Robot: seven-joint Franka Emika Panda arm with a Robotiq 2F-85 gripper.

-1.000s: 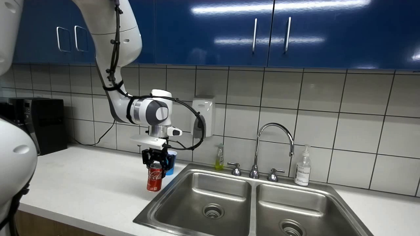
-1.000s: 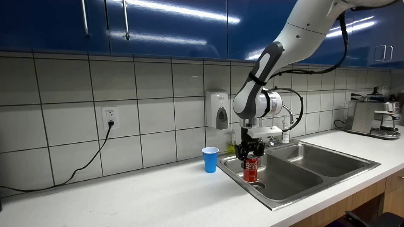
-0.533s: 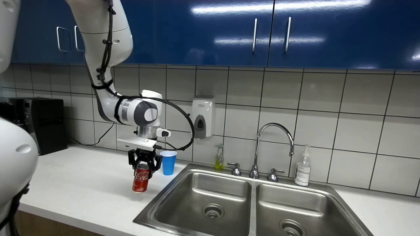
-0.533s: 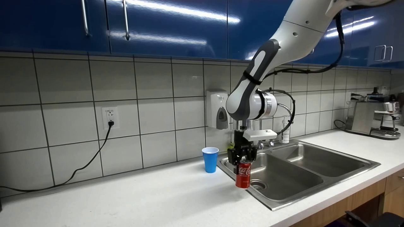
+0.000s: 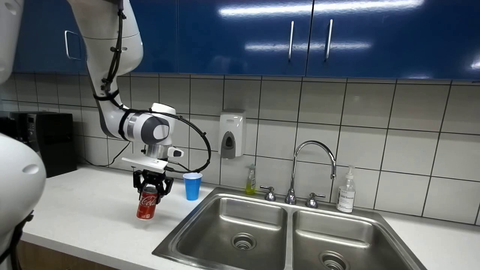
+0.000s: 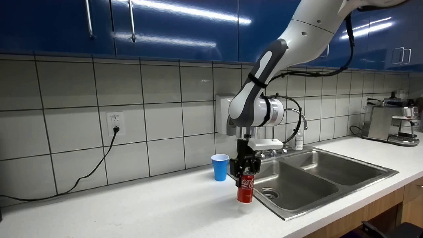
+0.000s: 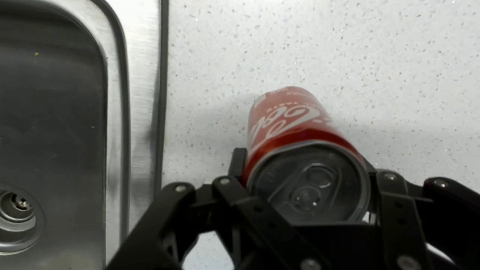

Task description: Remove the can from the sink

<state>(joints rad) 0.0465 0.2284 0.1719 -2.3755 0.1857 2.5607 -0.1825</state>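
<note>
The removal looks nearly done, with the pincer [image 5: 150,197] gripping the slightly tilted Coca-Cola can [image 5: 146,206] just above the table [image 5: 93,213], beside and apart from the double-basin sink [image 5: 289,240], so only setting it down and letting go seem left

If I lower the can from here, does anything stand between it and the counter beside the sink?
Nothing visible does. The can, held by the gripper, hangs slightly tilted over the counter, beside the sink. The blue cup stands apart, closer to the tiled wall.
</note>
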